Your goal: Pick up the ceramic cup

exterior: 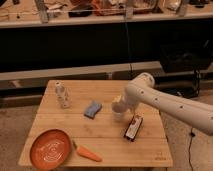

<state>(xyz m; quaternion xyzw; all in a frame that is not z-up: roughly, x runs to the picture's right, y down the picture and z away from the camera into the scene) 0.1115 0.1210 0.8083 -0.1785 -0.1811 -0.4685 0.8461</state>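
Observation:
The ceramic cup (pixel 118 112) is a small whitish cup standing near the middle of the wooden table (pixel 100 132), right of the blue sponge (pixel 92 109). My gripper (pixel 119 103) comes in from the right on the white arm (pixel 165 102) and sits right at the cup's top, partly covering its mouth. The cup's base looks close to the tabletop; I cannot tell whether it is touching.
A small clear bottle (pixel 61 95) stands at the back left. An orange plate (pixel 50 148) and a carrot (pixel 86 153) lie at the front left. A dark snack packet (pixel 133 128) lies just right of the cup. Dark shelving runs behind the table.

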